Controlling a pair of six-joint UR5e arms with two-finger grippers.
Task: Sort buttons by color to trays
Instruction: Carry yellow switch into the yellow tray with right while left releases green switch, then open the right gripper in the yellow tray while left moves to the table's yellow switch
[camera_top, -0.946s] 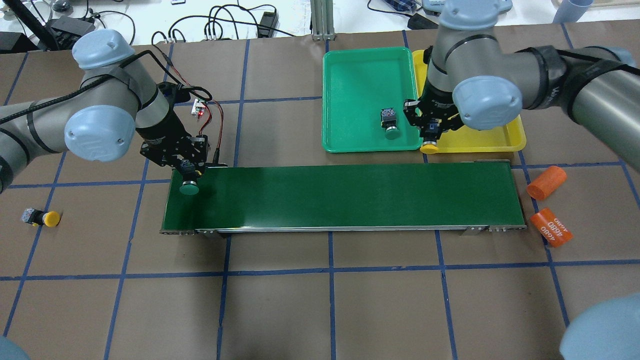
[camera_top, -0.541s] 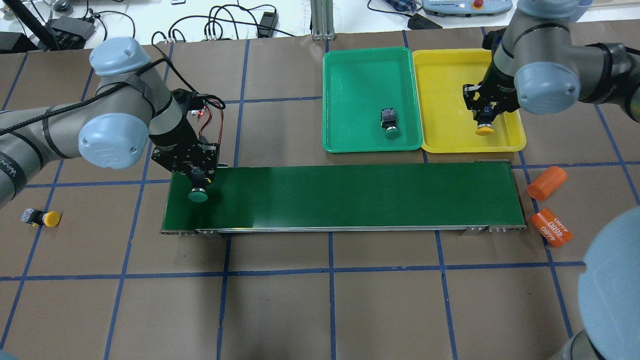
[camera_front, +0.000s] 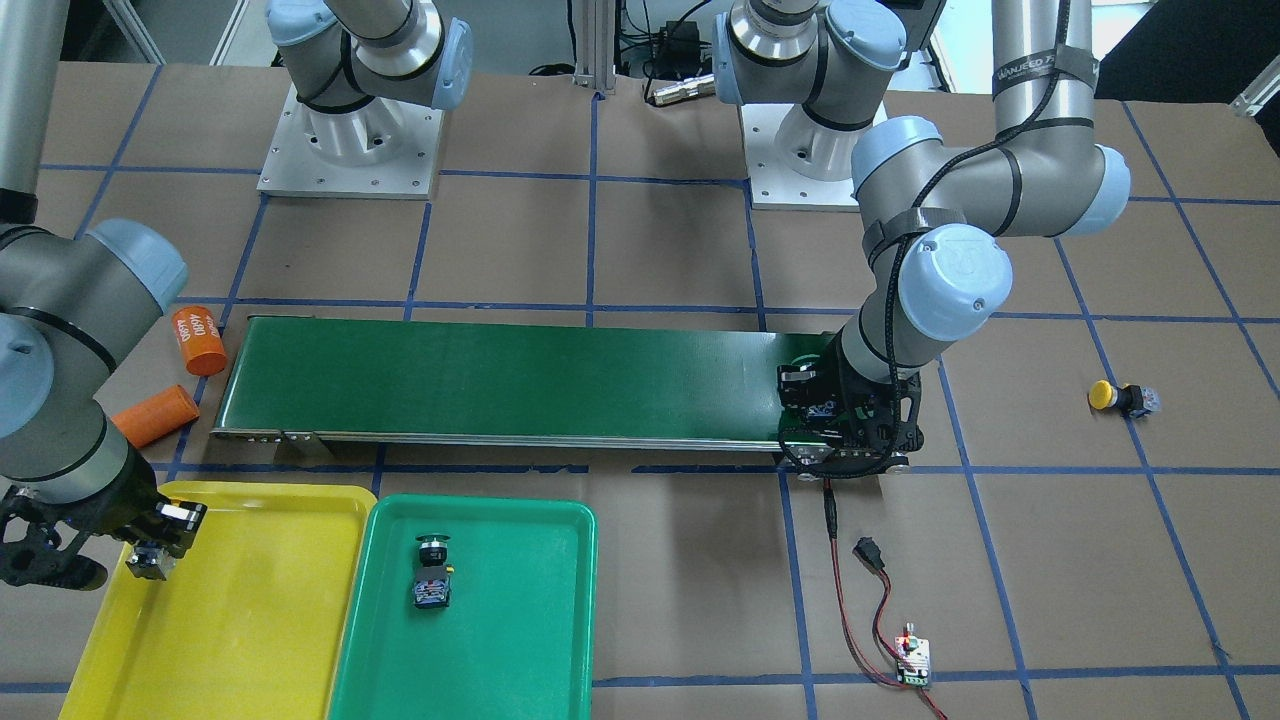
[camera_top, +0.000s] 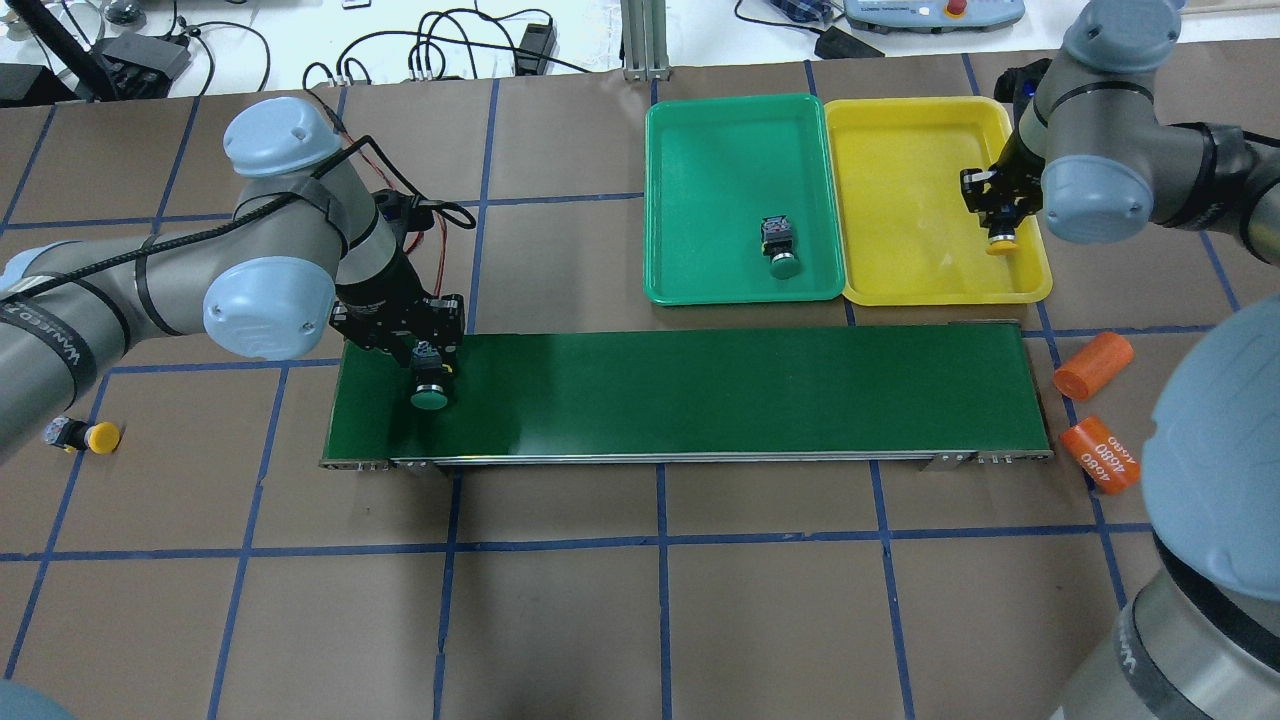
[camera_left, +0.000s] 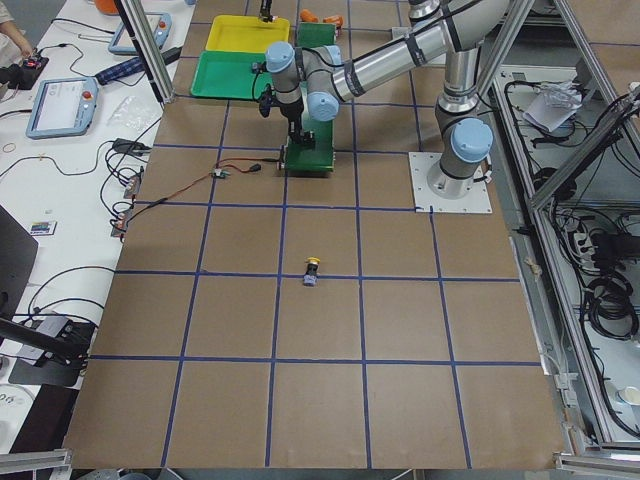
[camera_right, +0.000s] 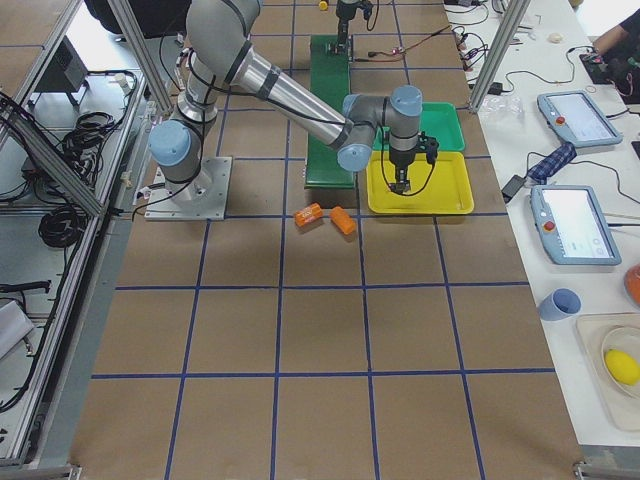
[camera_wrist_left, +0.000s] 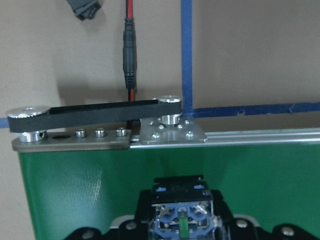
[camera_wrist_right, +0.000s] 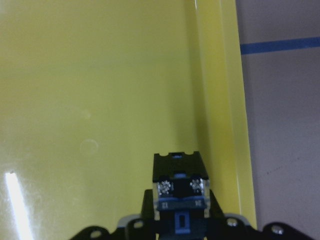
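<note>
My left gripper (camera_top: 428, 365) is shut on a green-capped button (camera_top: 430, 398) and holds it over the left end of the conveyor belt; the left wrist view shows the button's body (camera_wrist_left: 181, 210) between the jaws. My right gripper (camera_top: 1000, 218) is shut on a yellow-capped button (camera_top: 1002, 243) over the right part of the yellow tray (camera_top: 900, 170); its body shows in the right wrist view (camera_wrist_right: 179, 192). A second green button (camera_top: 780, 250) lies in the green tray (camera_top: 720, 150). A second yellow button (camera_top: 85, 436) lies on the table at far left.
The long dark-green conveyor belt (camera_top: 700, 390) runs across the middle, in front of the trays. Two orange cylinders (camera_top: 1093, 365) lie off its right end. A red-black wire (camera_front: 850, 590) leads from the belt's left end to a small circuit board (camera_front: 912, 655).
My left gripper has moved right along the belt's left end with the green button. My right gripper has carried the yellow button from the tray's front left corner to its right part.
</note>
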